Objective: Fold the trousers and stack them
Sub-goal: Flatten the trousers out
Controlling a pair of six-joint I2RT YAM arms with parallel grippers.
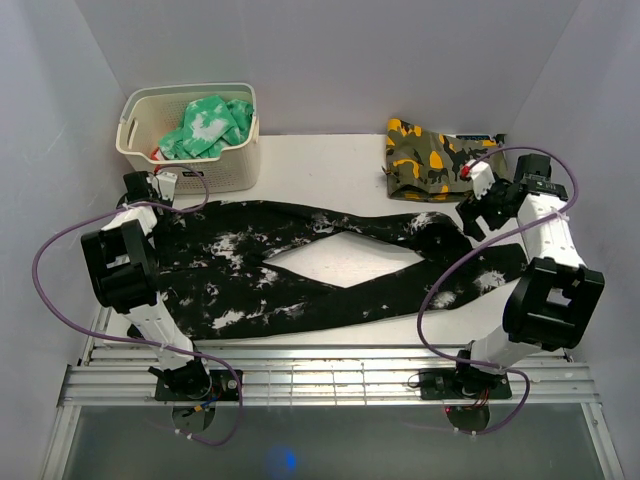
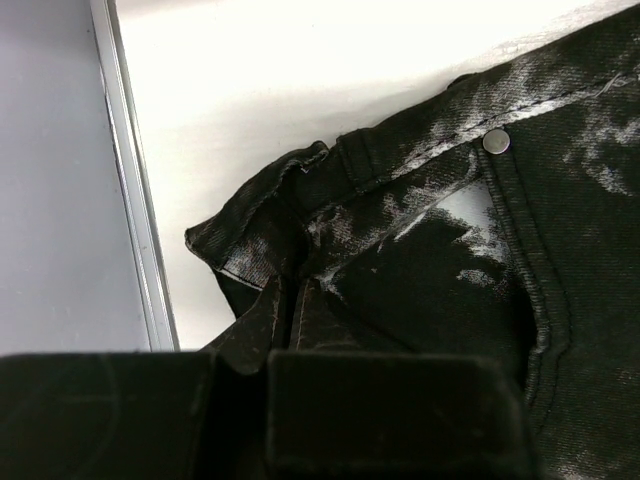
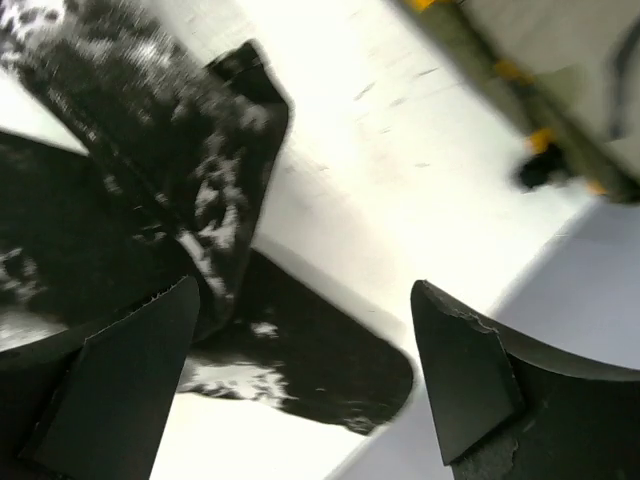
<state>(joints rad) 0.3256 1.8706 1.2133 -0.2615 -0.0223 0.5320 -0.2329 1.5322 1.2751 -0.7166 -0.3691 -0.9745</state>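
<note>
The trousers [image 1: 230, 262], black with white speckles, lie flat across the table, waist at the left and both legs running right, crossing near the far end. My left gripper [image 1: 160, 187] is at the waist's far left corner. In the left wrist view it [image 2: 245, 362] is shut on a fold of the waistband [image 2: 300, 200] beside a metal rivet [image 2: 496, 141]. My right gripper [image 1: 470, 203] hovers open and empty over the leg ends. In the right wrist view its fingers [image 3: 130, 370] stand wide apart above a leg cuff [image 3: 330, 365].
A white basket [image 1: 135, 142] holding a green-and-white garment [image 1: 207, 125] stands at the back left. A folded camouflage garment [image 1: 430, 160] lies at the back right, just beyond my right gripper. A metal rail [image 1: 330, 375] runs along the near edge. White walls close in both sides.
</note>
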